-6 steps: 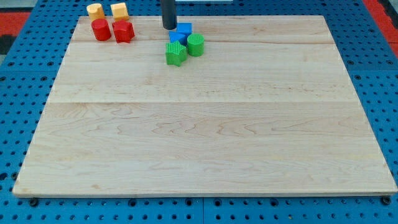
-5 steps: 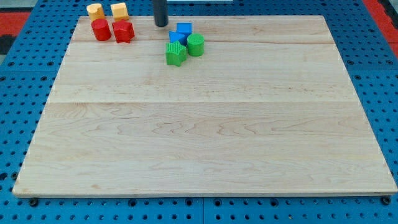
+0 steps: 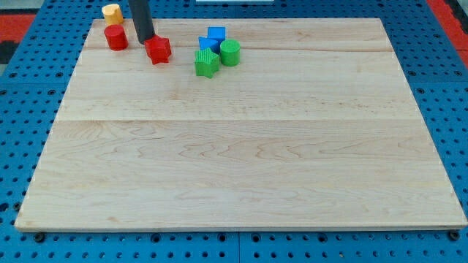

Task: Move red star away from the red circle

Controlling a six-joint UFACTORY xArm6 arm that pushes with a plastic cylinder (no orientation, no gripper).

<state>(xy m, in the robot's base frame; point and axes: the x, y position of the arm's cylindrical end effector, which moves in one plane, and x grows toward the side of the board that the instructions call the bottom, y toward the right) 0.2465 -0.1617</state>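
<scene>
- Red star (image 3: 158, 49) lying near the view's top left of the wooden board (image 3: 241, 168), touching my tip (image 3: 146, 39) on that tip's lower-right side.
- Sitting apart now from the red circle (image 3: 115, 37), with the rod standing between the two red blocks.
- My tip (image 3: 146, 39) resting at the star's upper-left edge, just right of the red circle; being a bare dark rod, carrying no fingers to spread or press, so nothing pinched.
- Red circle standing upright just left of the tip, close but with a small gap showing.
- Yellow block (image 3: 112, 12) lying up and left of the tip, just above the red circle, its shape hard to make out beyond a rounded outline.
- Second yellow block not showing; possibly hidden behind the rod, cannot tell.
- Green star (image 3: 207, 63) lying well to the right of the tip and a little lower, apart from the red star.
- Green cylinder (image 3: 229, 52) sitting just right of the green star, touching or nearly touching it.
- Blue blocks (image 3: 213, 36) crowding just above the two green ones, to the tip's right at about its height; looking like a cube with another blue piece at its lower left, exact shapes unclear.
- Blue pegboard (image 3: 22, 146) surrounding the wooden board on every side.
</scene>
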